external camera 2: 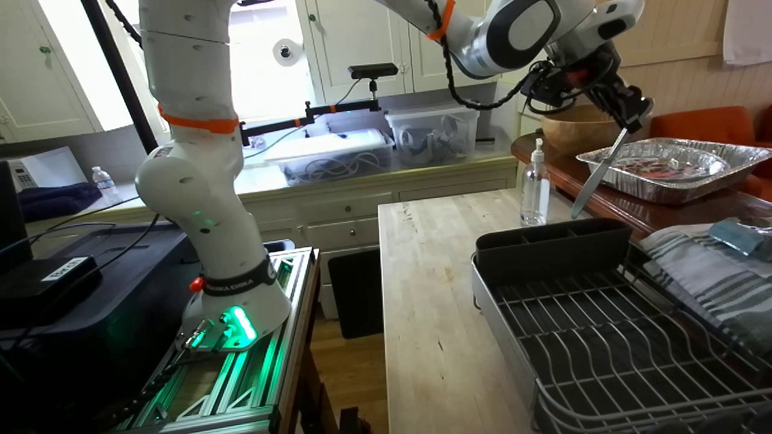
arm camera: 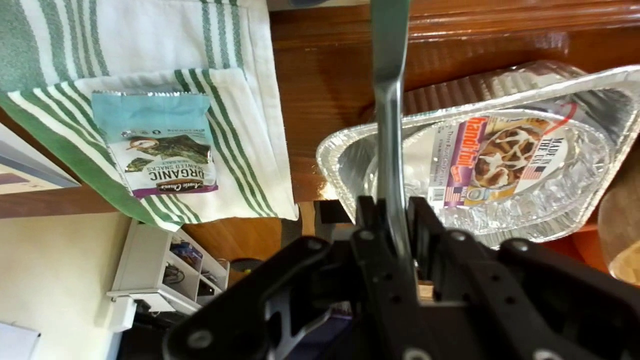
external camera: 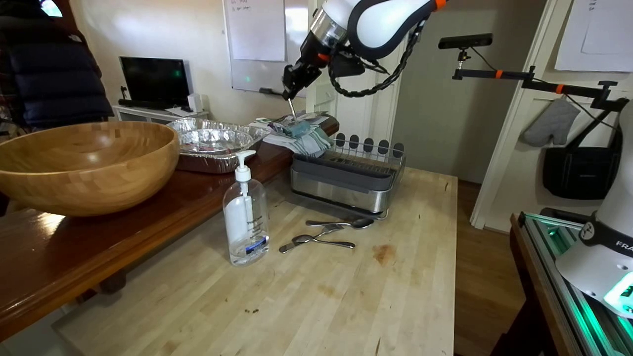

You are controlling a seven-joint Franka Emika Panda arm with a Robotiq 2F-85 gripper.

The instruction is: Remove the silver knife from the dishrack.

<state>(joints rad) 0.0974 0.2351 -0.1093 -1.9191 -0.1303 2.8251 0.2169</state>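
The silver knife (external camera 2: 596, 179) is in my gripper (external camera 2: 631, 125), held by its handle end with the blade pointing down. In the wrist view the knife (arm camera: 391, 125) runs up from between the fingers of the gripper (arm camera: 393, 212). In an exterior view only a thin part of the knife (external camera: 292, 110) shows below the gripper (external camera: 289, 97). The dishrack (external camera: 341, 192) stands on the light wooden table, and its wire rim and side (external camera 2: 505, 337) show in an exterior view. The knife is up in the air, apart from the rack. The rack is out of the wrist view.
Several utensils (external camera: 316, 239) lie on the light table (external camera: 395, 296) before the rack. A soap bottle (external camera: 246, 222) stands near them. Foil trays (arm camera: 505, 220), a striped towel (arm camera: 240, 150) with a snack bag (arm camera: 160, 145), and a wooden bowl (external camera: 89, 168) are on the brown table.
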